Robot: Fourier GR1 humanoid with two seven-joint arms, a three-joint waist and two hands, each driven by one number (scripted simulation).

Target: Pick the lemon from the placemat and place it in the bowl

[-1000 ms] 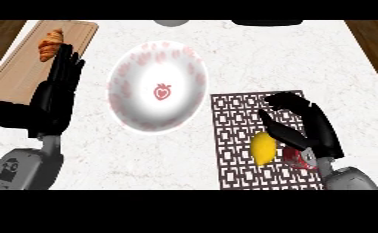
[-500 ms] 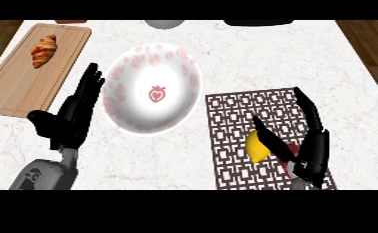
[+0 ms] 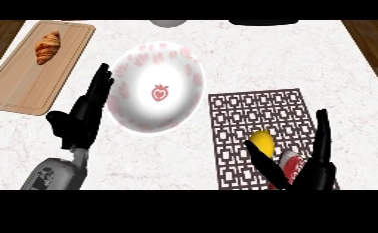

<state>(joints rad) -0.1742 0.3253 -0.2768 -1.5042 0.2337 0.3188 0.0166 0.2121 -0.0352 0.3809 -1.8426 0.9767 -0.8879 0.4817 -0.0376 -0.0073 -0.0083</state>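
Note:
The yellow lemon (image 3: 263, 141) lies on the dark lattice placemat (image 3: 255, 117) at the lower right. My right hand (image 3: 314, 169) is low at the mat's near edge, open, its thumb just below the lemon and its fingers up to the lemon's right; the lemon sits in the gap between them. The white bowl (image 3: 156, 90), with pink spots and a red strawberry mark at its centre, sits left of the mat. My left hand (image 3: 83, 116) rests open, fingers up, beside the bowl's left rim.
A wooden board (image 3: 33, 79) with a croissant (image 3: 49, 47) lies at the far left. A red and white object (image 3: 293, 166) shows under my right hand. A grey item (image 3: 169, 23) and a dark one (image 3: 264, 22) sit at the far edge.
My right hand has dropped lower and spread, so the lemon sits between thumb and fingers. The left hand has shifted right, nearer the bowl. The view has slid, showing more of the board.

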